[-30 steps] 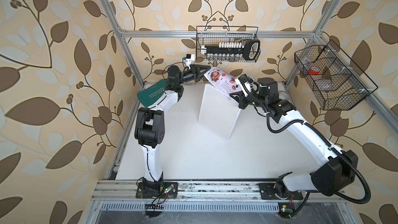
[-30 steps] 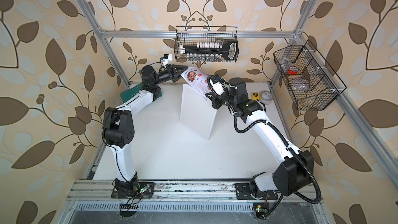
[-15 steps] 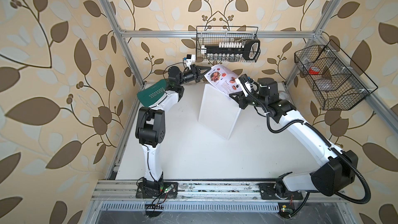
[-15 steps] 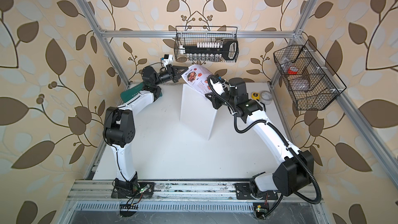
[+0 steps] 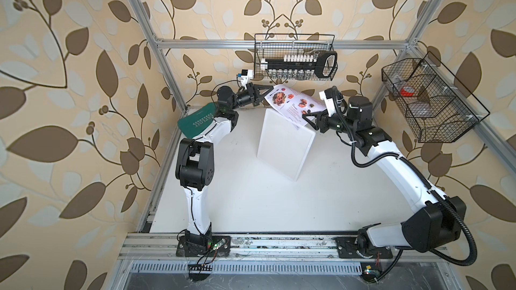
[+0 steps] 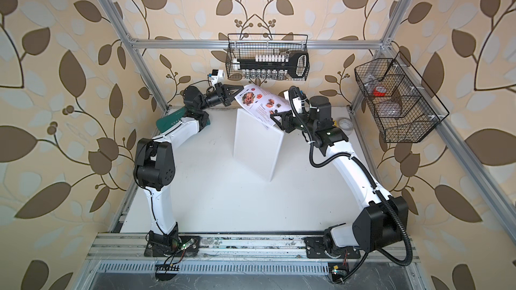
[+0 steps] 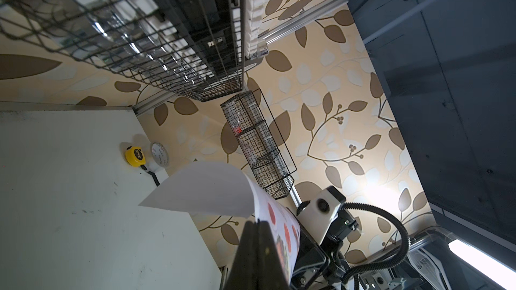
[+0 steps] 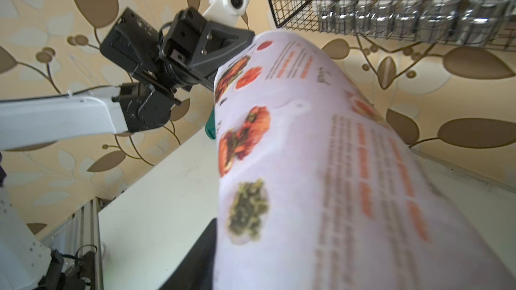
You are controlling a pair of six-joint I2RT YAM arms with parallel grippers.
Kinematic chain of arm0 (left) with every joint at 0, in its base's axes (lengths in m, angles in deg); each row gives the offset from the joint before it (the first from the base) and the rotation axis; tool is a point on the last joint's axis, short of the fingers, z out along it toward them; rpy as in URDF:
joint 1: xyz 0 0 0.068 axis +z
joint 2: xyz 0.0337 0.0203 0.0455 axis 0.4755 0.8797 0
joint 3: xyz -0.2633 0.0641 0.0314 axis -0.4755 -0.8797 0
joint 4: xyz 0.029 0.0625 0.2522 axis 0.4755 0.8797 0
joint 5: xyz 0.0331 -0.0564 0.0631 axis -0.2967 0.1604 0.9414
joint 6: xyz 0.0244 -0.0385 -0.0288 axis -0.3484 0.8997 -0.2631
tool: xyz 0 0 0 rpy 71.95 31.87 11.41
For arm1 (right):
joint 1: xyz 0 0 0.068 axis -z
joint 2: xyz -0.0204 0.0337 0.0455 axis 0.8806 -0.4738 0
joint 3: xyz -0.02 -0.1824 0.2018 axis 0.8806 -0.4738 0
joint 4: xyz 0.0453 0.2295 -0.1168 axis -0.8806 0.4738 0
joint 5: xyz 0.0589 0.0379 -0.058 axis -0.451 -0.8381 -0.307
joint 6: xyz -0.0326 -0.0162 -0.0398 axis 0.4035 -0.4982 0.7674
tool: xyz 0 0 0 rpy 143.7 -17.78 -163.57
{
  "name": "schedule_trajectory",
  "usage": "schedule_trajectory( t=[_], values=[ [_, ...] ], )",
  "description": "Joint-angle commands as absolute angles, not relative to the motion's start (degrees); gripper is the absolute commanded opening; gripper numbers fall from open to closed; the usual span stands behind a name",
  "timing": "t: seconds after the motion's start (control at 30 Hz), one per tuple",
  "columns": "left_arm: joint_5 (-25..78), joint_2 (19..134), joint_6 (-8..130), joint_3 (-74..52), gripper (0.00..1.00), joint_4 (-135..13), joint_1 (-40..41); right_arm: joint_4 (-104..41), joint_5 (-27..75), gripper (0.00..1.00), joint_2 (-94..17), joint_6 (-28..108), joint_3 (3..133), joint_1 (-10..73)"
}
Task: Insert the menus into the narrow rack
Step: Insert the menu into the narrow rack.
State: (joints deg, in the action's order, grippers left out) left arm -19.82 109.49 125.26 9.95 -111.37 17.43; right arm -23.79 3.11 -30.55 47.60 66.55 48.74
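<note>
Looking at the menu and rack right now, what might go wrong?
The menu bows between the grippers, its lower end at the rack's top edge: pushed down, it may buckle and miss the slot. The left gripper pinches one upper corner, so the sheet may swing while the right gripper is open. Nothing steadies the rack; it might tip.

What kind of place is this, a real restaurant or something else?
Probably a robot test cell, not a restaurant: leaf-patterned wallpaper hangs inside an aluminium frame, and the left arm and right arm are bolted to a metal rail.
</note>
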Motion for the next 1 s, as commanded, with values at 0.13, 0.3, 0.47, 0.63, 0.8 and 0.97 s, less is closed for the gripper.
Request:
schedule_trajectory(
  t=[0.13,0.3,0.47,0.63,0.8,0.97],
  values=[
    [-21.73,108.48,124.95,10.44,0.00,-115.14,16.79,-30.95,-1.42,0.47,-29.83,39.87,66.01,49.94],
    [-21.81,108.57,124.95,10.38,0.00,-115.28,16.79,-32.60,-2.27,0.24,-29.85,39.08,65.65,50.25],
    [-21.82,108.56,125.01,10.07,0.00,-115.49,16.79,-30.56,-2.36,0.09,-29.21,41.01,63.83,50.25],
    [-21.72,108.64,125.08,10.07,0.00,-115.50,16.79,-31.39,-2.15,0.00,-27.61,42.64,61.41,50.23],
    [-21.81,108.62,125.26,10.20,0.11,-115.45,16.88,-30.60,-1.85,0.00,-26.69,45.36,60.33,50.25],
    [-21.99,108.72,125.99,10.38,0.42,-115.92,16.88,-28.06,-0.75,0.00,-26.22,48.87,60.97,49.84]
  ],
)
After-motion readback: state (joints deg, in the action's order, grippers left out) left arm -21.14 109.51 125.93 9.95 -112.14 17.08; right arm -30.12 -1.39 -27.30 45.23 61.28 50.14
